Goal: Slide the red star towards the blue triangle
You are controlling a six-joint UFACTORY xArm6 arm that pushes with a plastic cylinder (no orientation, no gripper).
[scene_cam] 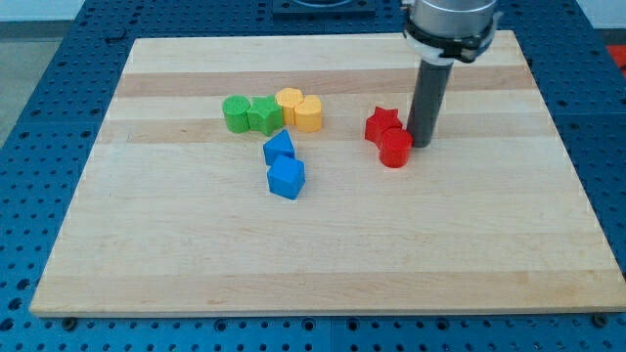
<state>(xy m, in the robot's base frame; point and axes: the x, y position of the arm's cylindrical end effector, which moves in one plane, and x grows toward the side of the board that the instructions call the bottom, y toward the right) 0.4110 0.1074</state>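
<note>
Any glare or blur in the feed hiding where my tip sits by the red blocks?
Camera view: even, soft lighting, no glare on the wooden board; blocks cast only faint shadows. Focus is fair, edges slightly soft. My tip shows clearly at the view's right of the red star and red cylinder.

The star (382,124) lies right of the triangle (279,149), well apart.

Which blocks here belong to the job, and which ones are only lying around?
For the job: red star, blue triangle, my tip just right of the star.

Only lying about: red cylinder, blue cube, green blocks, yellow blocks.
</note>
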